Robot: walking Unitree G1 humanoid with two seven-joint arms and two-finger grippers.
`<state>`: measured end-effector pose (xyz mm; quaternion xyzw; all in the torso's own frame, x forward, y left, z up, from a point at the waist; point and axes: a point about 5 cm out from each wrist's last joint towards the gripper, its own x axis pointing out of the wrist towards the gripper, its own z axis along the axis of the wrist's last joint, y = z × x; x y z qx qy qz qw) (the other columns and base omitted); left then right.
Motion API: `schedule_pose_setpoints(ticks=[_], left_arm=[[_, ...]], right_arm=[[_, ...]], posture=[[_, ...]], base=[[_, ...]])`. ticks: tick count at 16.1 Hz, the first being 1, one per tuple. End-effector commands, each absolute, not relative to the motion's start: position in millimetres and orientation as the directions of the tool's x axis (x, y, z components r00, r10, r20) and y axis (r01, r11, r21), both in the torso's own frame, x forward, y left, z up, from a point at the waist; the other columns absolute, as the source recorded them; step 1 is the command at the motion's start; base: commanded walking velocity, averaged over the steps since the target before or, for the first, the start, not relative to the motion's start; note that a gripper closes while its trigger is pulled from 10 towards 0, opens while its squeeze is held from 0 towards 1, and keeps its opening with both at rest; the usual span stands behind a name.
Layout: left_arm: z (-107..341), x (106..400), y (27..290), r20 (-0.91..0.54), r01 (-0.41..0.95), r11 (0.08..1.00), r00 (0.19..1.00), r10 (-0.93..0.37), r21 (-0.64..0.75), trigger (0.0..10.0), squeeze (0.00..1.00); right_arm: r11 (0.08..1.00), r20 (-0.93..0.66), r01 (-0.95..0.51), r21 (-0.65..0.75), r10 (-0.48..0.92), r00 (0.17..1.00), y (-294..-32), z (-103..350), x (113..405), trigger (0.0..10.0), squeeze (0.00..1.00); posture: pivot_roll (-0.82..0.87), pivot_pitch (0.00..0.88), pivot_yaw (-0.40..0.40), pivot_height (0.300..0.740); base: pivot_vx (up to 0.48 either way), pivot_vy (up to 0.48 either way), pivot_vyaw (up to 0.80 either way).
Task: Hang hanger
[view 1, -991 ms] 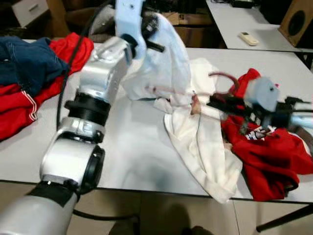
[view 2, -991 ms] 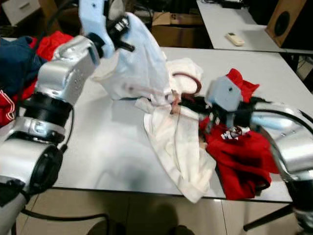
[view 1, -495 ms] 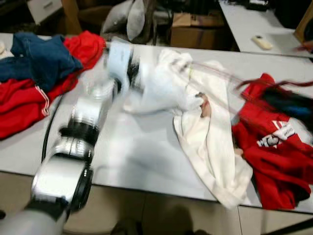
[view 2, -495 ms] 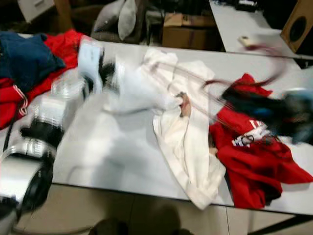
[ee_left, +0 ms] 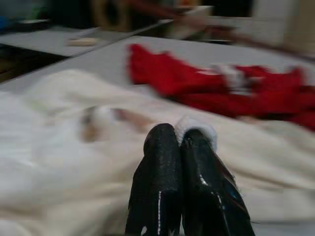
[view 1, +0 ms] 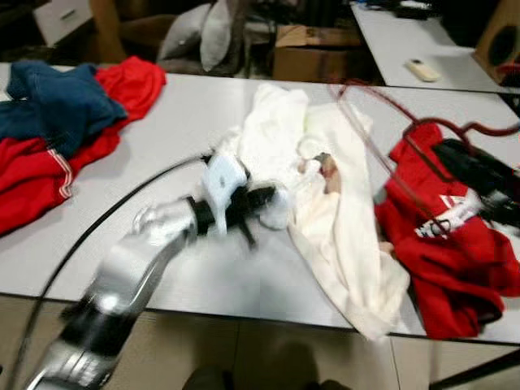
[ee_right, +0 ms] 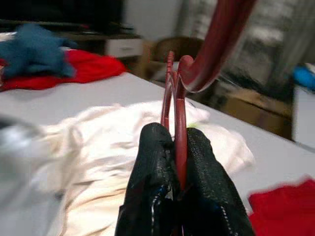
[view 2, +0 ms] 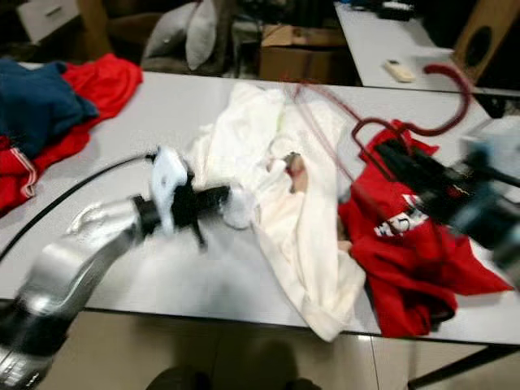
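Right wrist view gave you the clearest look at the hanger (ee_right: 179,123): a dark red one, its thin neck pinched between the two black fingers of the right gripper (ee_right: 176,162), jaws closed tight on it. From the head camera you saw that hanger (view 2: 422,122) held up off the table, hook toward the robot's right, over the red garment (view 1: 455,252) lying at the right end of the grey table (view 1: 162,154). One arm of the hanger reached left above the white shirt (view 1: 341,219), which sprawled across the middle of the table and hung over its near edge. Your left gripper (view 1: 264,199) sat low at the shirt's left edge, and in the left wrist view its fingers (ee_left: 162,162) were pressed together with a tuft of white cloth caught at their tips. At the table's left end lay a blue garment (view 1: 57,101) heaped on more red clothes (view 1: 36,175). Behind, you had a cardboard box (view 1: 313,49) and a second table with a remote (view 1: 422,71) on it.
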<state>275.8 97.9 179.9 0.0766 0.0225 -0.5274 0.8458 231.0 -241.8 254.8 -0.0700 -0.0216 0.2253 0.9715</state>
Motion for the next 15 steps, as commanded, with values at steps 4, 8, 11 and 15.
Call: schedule_pose_setpoints(ticks=[4, 8, 11, 15], left_arm=[[209, 249, 88, -0.025, 0.968, 0.250, 0.249, -0.968, -0.030, 10.0, 1.00], [201, 235, 88, -0.085, 0.975, 0.192, 0.183, -0.979, -0.114, 10.0, 1.00], [171, 243, 101, -0.324, 0.958, 0.288, 0.267, -0.908, -0.018, 10.0, 1.00], [178, 241, 121, -0.358, 0.952, 0.303, 0.267, -0.895, -0.047, 10.0, 1.00]], right_arm=[[0.958, 0.041, -0.281, -0.063, 0.284, 0.958, -232, 252, 253, 10.0, 0.00], [0.966, 0.044, -0.258, -0.023, 0.259, 0.965, -213, 247, 256, 10.0, 0.00], [0.973, 0.027, -0.227, -0.037, 0.228, 0.973, -205, 240, 260, 10.0, 0.00], [0.982, 0.044, -0.188, -0.028, 0.189, 0.981, -200, 240, 264, 10.0, 0.00]], posture=[[0.01, 0.000, -0.001, 0.740], [0.01, 0.009, 0.003, 0.740], [0.02, 0.015, 0.004, 0.740], [0.02, 0.015, 0.005, 0.740]], base=[[0.000, 0.000, 0.00], [0.000, 0.000, 0.00], [0.000, 0.000, 0.00], [0.000, 0.000, 0.00]])
